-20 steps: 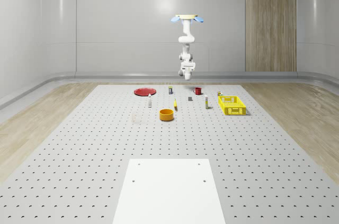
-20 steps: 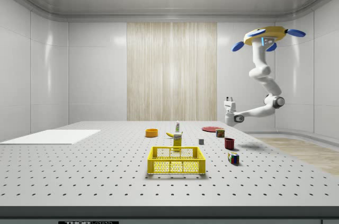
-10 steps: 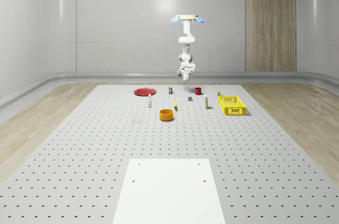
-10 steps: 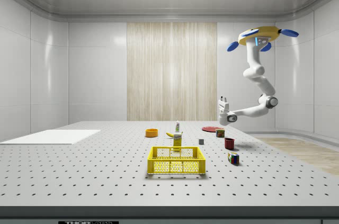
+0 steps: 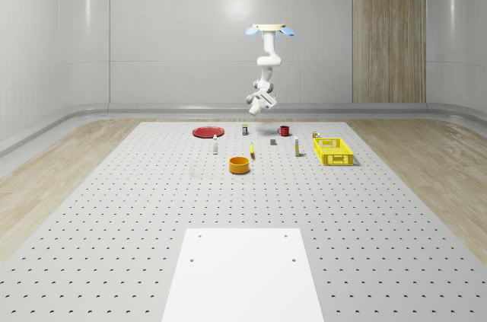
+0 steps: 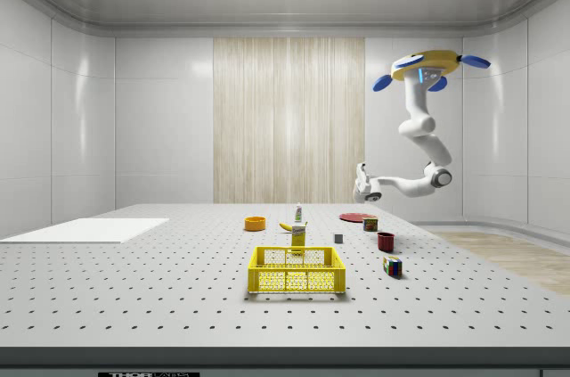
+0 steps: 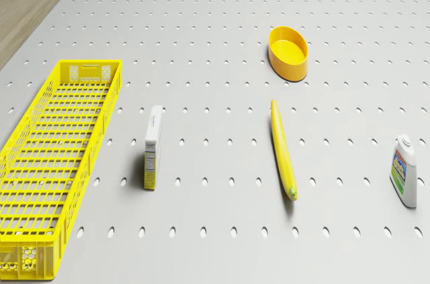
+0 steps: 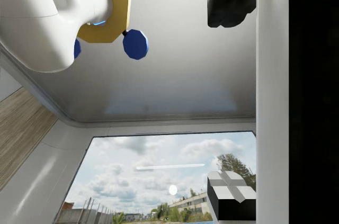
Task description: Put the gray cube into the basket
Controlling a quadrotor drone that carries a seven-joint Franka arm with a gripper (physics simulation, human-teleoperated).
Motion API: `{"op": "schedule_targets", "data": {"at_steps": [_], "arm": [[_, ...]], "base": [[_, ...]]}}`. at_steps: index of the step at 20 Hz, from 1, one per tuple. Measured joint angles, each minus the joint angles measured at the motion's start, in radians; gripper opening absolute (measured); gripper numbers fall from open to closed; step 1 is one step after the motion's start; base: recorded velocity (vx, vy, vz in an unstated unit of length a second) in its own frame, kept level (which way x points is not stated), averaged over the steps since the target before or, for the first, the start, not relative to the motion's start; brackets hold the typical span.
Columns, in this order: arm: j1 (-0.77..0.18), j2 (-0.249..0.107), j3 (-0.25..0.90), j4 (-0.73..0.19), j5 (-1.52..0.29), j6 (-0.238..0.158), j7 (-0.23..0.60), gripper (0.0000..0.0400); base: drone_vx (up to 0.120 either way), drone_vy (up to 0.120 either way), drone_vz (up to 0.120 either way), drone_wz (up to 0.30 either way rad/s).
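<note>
Finding the drone (image 6: 426, 63) nearer the side view's left than a second ago, hovering high over the far end of the perforated table (image 5: 114, 208), with the arm bent more tightly beneath it. Noting the gripper (image 6: 360, 172) carried the same way, now above and beyond the red mug (image 6: 386, 241), and in the whole-scene view swung toward that view's left. Seeing the black fingertips (image 8: 230, 1) spread wide in the wrist view, aimed up at the ceiling and the drone's underside, gripping nothing and touching nothing. Locating the gray cube (image 6: 338, 238) resting on the table well below the gripper, apart from the yellow basket (image 6: 297, 270), between the mug and an upright small carton (image 6: 298, 236) in the side view. Picking out, in the drone view, the basket beside the carton, then a banana (image 7: 283, 150), an orange bowl (image 7: 289, 52) and a white bottle (image 7: 405, 170). Adding a red plate (image 5: 207, 132) at the far end, a multicoloured cube (image 6: 392, 265) near the mug, and a white mat (image 5: 242, 272) at the near end. Closing with pale glossy walls, one wood-panelled strip (image 5: 388, 29) and wooden flooring round the table.
</note>
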Motion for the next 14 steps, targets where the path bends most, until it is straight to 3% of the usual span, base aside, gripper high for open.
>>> {"op": "schedule_targets", "data": {"at_steps": [6, 10, 14], "arm": [[-0.198, -0.079, 0.374, -0.354, -0.651, 0.001, 0.187, 0.0400], [-0.407, -0.134, 0.561, -0.554, -1.025, -0.073, 0.365, 0.0400], [-0.604, -0.184, 0.677, -0.643, -1.229, -0.164, 0.505, 0.0400]], "base": [[0.120, 0.000, -0.120, 0.000], [0.120, 0.000, -0.120, 0.000], [0.120, 0.000, -0.120, 0.000]]}}
